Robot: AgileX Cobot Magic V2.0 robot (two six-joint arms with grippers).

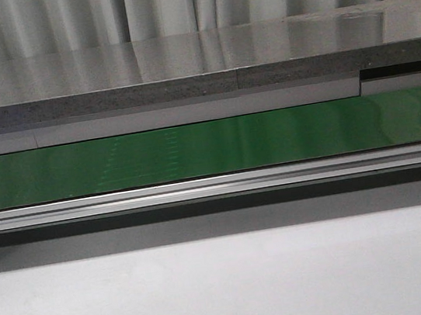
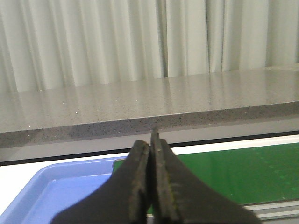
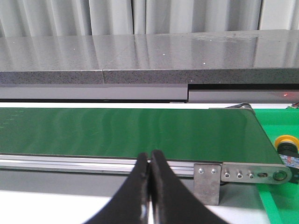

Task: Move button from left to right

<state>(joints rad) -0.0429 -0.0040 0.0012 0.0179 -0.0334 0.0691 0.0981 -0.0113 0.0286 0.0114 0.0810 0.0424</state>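
Note:
The button point(image 3: 286, 148), with a round orange-yellow cap on a dark body with red and blue marks, shows only in the right wrist view. It sits on a green surface point(image 3: 280, 196) past the end of the conveyor belt, partly cut by the frame edge. My right gripper point(image 3: 150, 158) is shut and empty, in front of the belt's rail, well apart from the button. My left gripper point(image 2: 150, 147) is shut and empty, above the edge of a blue tray point(image 2: 56, 191). Neither gripper shows in the front view.
A green conveyor belt point(image 1: 209, 146) with an aluminium rail point(image 1: 215, 187) runs across the scene, its end bracket point(image 3: 208, 182) near the button. A grey stone shelf point(image 1: 197, 65) lies behind it, curtains beyond. A white tabletop point(image 1: 229, 288) lies in front.

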